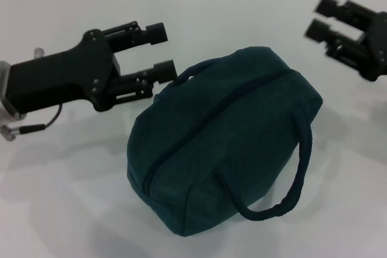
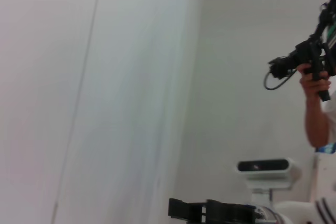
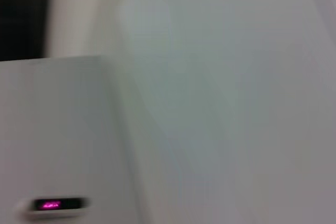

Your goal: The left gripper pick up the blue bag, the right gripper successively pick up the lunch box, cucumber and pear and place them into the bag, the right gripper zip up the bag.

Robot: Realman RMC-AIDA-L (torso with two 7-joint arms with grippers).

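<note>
Bag (image 1: 224,137) lies zipped on our bench (image 1: 60,197). Our left tool (image 1: 162,51), spread wide, hovers beside its handle; our right tool (image 1: 321,17), wide, hangs well apart.

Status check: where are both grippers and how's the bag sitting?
Left gripper open, beside the blue bag, not touching. Right gripper open, clear. Bag zipped, on the table. Nothing in the way.

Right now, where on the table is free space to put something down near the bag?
Bare table lies below the left claw, and between the blue bag and right claw. The left claw crowds the bag's handle.
</note>
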